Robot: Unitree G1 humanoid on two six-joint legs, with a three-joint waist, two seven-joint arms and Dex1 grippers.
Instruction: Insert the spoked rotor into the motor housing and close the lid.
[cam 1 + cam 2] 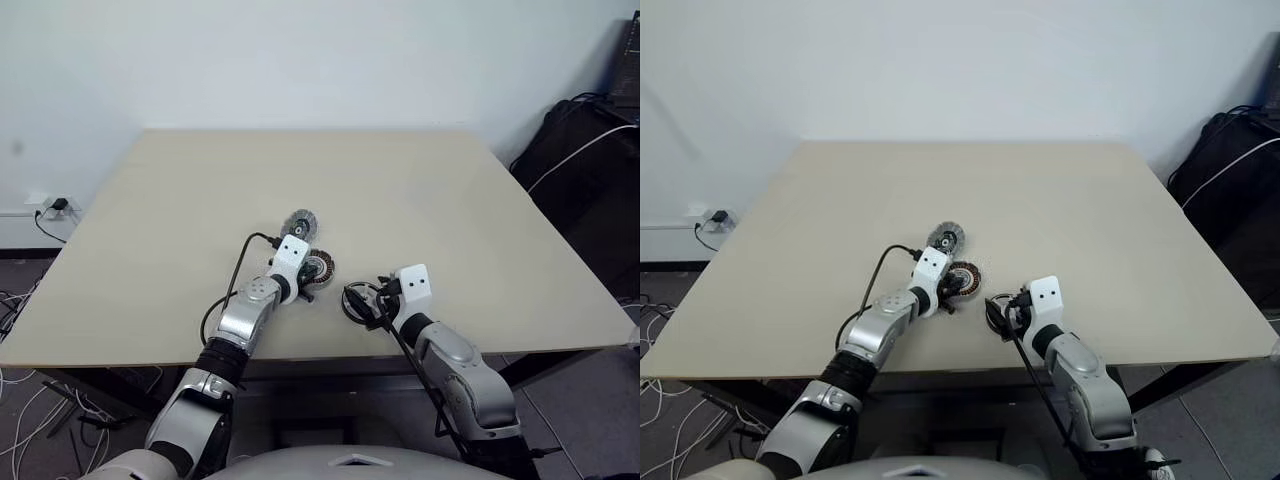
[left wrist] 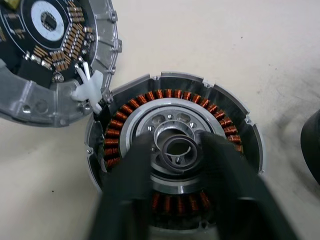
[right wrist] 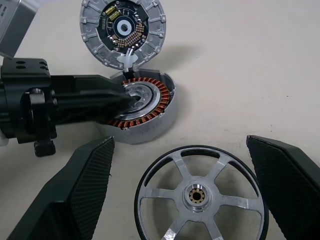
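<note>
Left pincer (image 2: 175, 165): two black fingers a little apart, straddling the silvery hub at the centre of the motor housing; whether they press on it cannot be told.
Right pincer (image 3: 182, 185): fingers wide apart, flanking the spoked rotor, gripping nothing.
Motor housing (image 2: 175, 150): the landmark; a grey cup on the bench, its copper windings ringing the silvery centre, open upward.
Spoked rotor (image 3: 200, 195): flat on the bench near the housing, on the right pincer's side; dark rim, silver spokes, small hub; not yet inserted.
Lid (image 3: 124, 31): just beyond the housing, its rim touching the housing's, circuit face up, a white connector at the joint.
Bench (image 1: 450, 200): pale, bare elsewhere.
Step in hand (judgement): steadying the housing while the rotor is picked up.
Doing it well (judgement): grip the rotor by its rim, keep it level, centre its hub over the housing's hub, and draw the left pincer off before lowering.
</note>
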